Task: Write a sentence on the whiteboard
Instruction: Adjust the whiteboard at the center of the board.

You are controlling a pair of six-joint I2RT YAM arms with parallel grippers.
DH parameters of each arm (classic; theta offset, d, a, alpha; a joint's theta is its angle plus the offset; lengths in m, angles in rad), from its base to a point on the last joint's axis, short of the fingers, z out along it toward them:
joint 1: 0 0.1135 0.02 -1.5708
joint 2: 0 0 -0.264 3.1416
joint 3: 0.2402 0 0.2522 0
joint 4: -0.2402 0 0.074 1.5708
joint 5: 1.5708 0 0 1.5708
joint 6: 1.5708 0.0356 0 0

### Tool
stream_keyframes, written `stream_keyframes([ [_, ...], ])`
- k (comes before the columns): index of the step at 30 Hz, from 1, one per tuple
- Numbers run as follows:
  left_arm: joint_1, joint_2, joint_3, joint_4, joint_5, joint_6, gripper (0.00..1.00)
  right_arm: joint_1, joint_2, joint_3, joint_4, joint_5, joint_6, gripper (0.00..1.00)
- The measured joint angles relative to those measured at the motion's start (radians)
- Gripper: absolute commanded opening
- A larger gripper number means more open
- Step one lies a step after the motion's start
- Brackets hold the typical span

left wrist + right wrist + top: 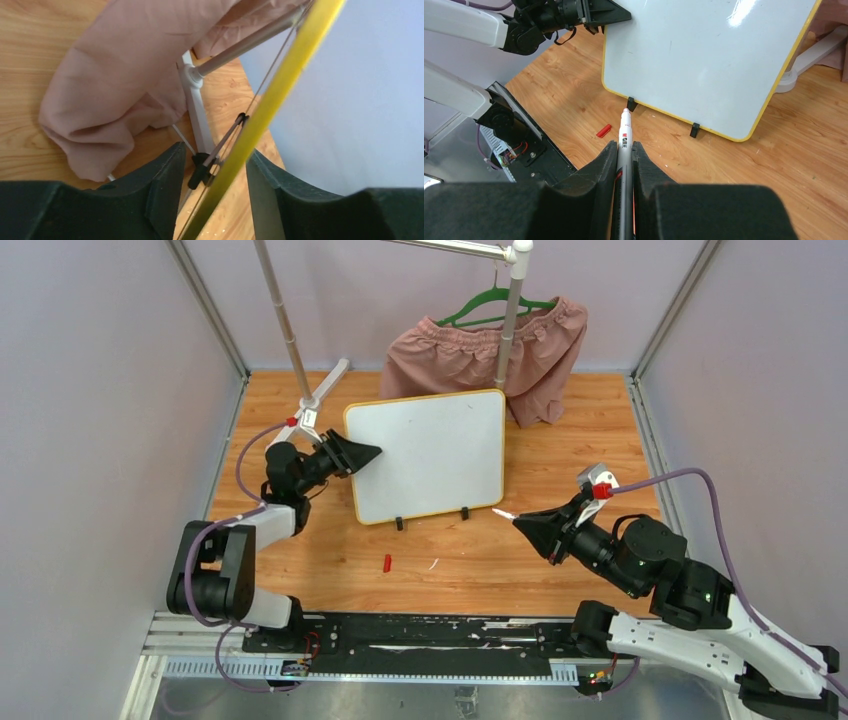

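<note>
Left wrist view: left hand open. Its two dark fingers sit astride the yellow rim of the whiteboard. The rim runs close to one finger, with a plain gap at the other. Just past the fingertips, a black fitting with a thin rod. Farther out, the white rack foot and a pink garment hanging from the rack.

Right wrist view: right hand clamped on a marker, uncapped, tip pointing ahead. Just beyond the tip, not touching, a black clip foot on the board's lower edge. The second foot is off to the side. A red cap lies on the wood beside the marker tip.

Top external view: the board stands tilted between the two hands, white face toward the arms. The left hand is at its side edge, the right hand near its lower corner.
</note>
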Motion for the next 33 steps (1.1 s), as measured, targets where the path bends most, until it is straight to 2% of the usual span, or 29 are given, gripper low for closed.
stream_keyframes([
  [7, -0.042, 0.045, -0.042, 0.143, 0.008, -0.060, 0.28, 0.000, -0.003, -0.003, 0.000, 0.000, 0.001, 0.00],
  [14, -0.078, 0.251, -0.077, 0.542, 0.027, -0.219, 0.09, 0.000, -0.003, -0.004, 0.000, 0.000, 0.001, 0.00],
  [17, -0.082, 0.294, -0.073, 0.612, 0.006, -0.253, 0.07, 0.000, -0.003, -0.004, 0.000, 0.000, 0.001, 0.00],
  [25, -0.113, 0.267, -0.097, 0.620, 0.016, -0.235, 0.00, 0.000, -0.006, -0.004, 0.000, 0.000, 0.001, 0.00],
  [33, -0.169, 0.225, -0.109, 0.587, 0.023, -0.123, 0.00, 0.000, -0.015, -0.004, 0.000, 0.000, 0.000, 0.00],
])
